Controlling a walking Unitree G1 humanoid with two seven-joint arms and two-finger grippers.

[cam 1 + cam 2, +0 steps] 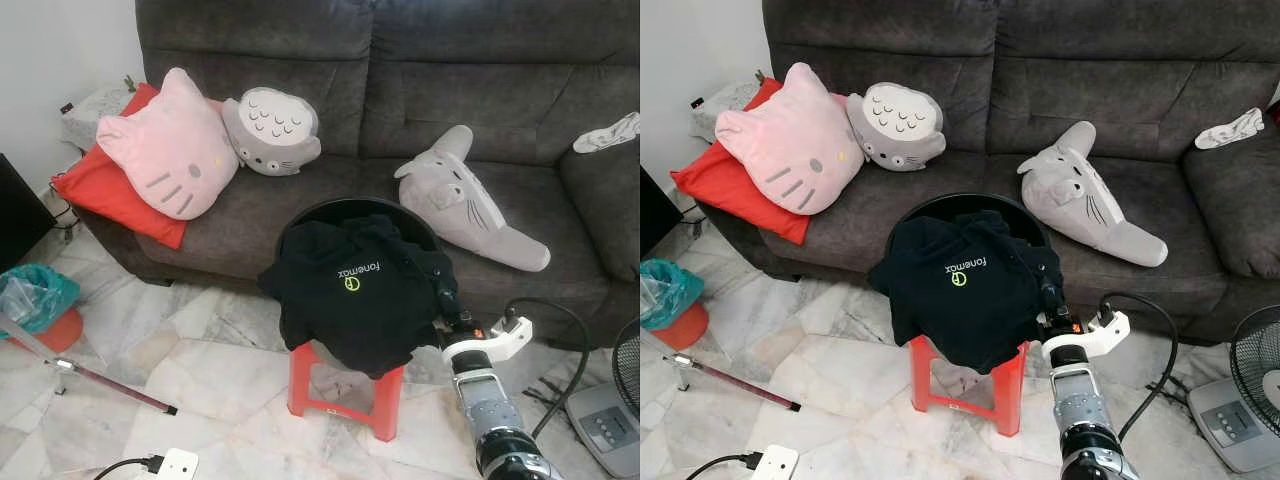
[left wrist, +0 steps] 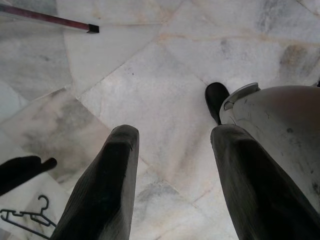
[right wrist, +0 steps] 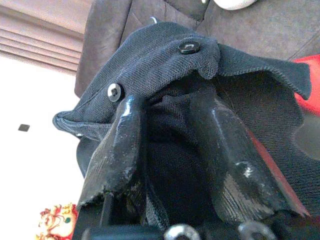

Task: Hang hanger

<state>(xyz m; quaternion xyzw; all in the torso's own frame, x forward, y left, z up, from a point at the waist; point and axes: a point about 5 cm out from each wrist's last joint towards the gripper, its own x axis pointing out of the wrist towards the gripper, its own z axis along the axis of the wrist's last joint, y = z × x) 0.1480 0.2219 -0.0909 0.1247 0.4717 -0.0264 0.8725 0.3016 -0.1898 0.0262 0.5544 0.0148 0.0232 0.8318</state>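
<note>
A black shirt (image 1: 350,300) with a green logo lies draped over a round black basket (image 1: 340,205) on a red stool (image 1: 382,402). My right gripper (image 1: 443,288) reaches into the shirt's right side. In the right wrist view its fingers (image 3: 125,135) stand apart, open, with their tips pushed under the buttoned collar (image 3: 165,55). My left gripper (image 2: 175,135) hangs open over the marble floor. A thin black hanger (image 2: 25,217) lies on a white surface beside it.
A grey sofa (image 1: 420,90) behind the stool holds a pink cat cushion (image 1: 170,150), a grey round plush (image 1: 272,130) and a grey animal plush (image 1: 465,200). A fan (image 1: 610,420) stands to the right. A rod (image 1: 110,385), a power strip (image 1: 172,465) and a teal bag (image 1: 35,295) lie to the left.
</note>
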